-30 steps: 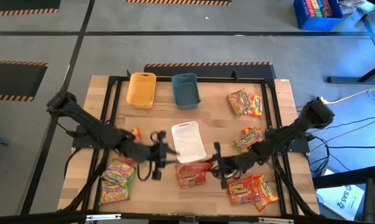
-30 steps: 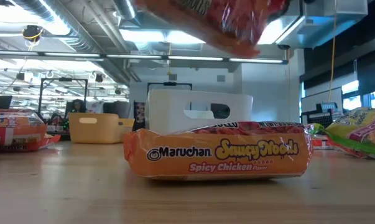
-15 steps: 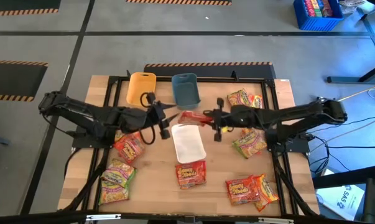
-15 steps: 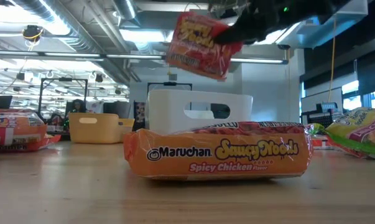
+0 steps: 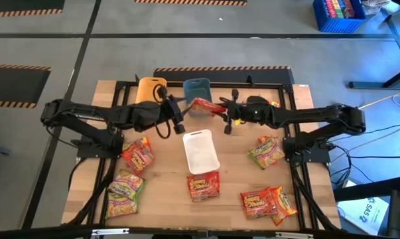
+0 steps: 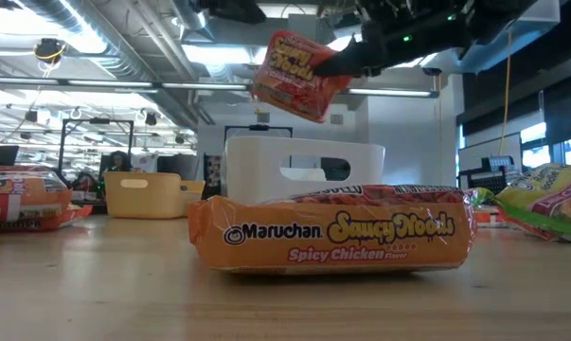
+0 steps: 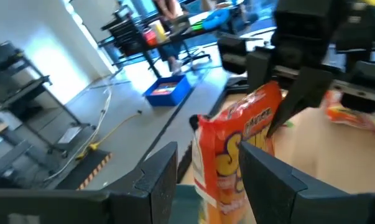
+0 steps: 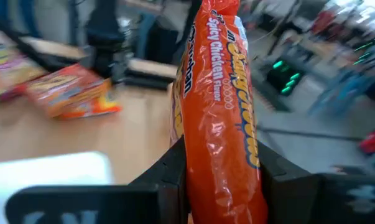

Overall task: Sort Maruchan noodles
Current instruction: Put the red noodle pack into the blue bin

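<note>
Sorting looks barely begun: the yellow tray (image 5: 150, 95), blue tray (image 5: 198, 94) and white tray (image 5: 201, 151) appear empty, other packets (image 5: 264, 151) scattered across the table (image 5: 306, 113). Upper centre, the right gripper (image 5: 227, 115) clamps the red packet (image 5: 207, 106) above the blue tray; the left gripper (image 5: 172, 113), part-open, sits beside it.

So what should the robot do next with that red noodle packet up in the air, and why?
Probably hand it over to the left gripper: the right gripper holds the red packet above the blue tray, and the left gripper looks open beside it.
</note>
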You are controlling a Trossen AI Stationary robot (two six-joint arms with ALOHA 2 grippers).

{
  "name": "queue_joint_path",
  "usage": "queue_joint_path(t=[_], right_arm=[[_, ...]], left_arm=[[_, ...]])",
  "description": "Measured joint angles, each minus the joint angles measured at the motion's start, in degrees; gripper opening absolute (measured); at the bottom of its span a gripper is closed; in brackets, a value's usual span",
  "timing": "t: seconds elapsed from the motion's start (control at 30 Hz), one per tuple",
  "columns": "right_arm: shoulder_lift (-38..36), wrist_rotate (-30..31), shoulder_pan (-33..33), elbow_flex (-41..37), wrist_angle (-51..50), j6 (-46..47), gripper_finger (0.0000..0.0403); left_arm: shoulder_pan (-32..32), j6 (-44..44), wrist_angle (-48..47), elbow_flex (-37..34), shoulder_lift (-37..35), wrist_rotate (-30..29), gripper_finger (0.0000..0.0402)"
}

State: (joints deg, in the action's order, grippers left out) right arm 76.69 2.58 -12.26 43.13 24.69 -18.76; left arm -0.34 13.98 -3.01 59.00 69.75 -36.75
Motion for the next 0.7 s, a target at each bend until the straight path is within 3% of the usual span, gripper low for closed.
queue_joint_path(t=[0.13, 0.27, 0.53, 0.7], right_arm=[[1.64, -0.95, -1.48, 0.57, 2.51, -3.96, 0.0085], [2.76, -2.86, -2.11, 2.40, 1.73, -7.30, 0.0085], [3.10, -4.03, -2.02, 4.22, -3.71, -6.95, 0.0085], [3.33, -7.25, -2.03, 4.22, -6.54, -3.95, 0.0085]], left_arm=[[4.95, -4.33, -0.44, 0.39, 0.01, 2.32, 0.0192], [7.41, -9.26, -7.78, 6.76, 0.27, 5.83, 0.0222], [11.09, -18.96, -28.36, 24.81, 8.86, 20.27, 0.0279], [12.26, -12.92, -36.64, 33.83, 16.20, 33.01, 0.0292]])
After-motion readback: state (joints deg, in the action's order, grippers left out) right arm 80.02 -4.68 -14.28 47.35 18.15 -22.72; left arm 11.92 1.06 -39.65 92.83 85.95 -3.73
